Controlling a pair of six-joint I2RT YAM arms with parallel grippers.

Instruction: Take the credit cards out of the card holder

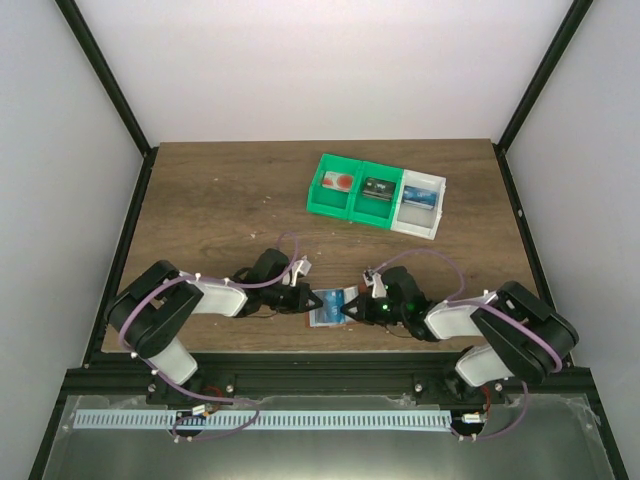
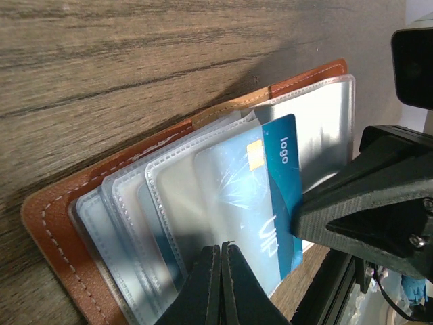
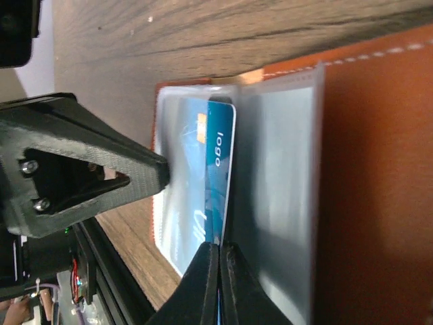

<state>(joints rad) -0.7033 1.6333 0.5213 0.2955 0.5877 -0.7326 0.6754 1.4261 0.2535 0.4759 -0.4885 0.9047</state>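
The card holder (image 1: 330,307) lies open at lower centre of the tabletop (image 1: 220,210), between both arms. My left claw (image 2: 221,247) is closed at the edge of the clear sleeve (image 2: 203,196). My right claw (image 3: 220,247) is closed, seemingly nipping the exposed strip of the blue card (image 3: 220,156), whose long axis runs front to back. The right arm pulls rightward; the near edge is close and the bins (image 1: 375,195) are well apart.

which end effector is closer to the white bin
Right. The right end effector is at the right edge of the card holder, near-left of the white bin; the left end effector is at the holder's left edge, farther away.
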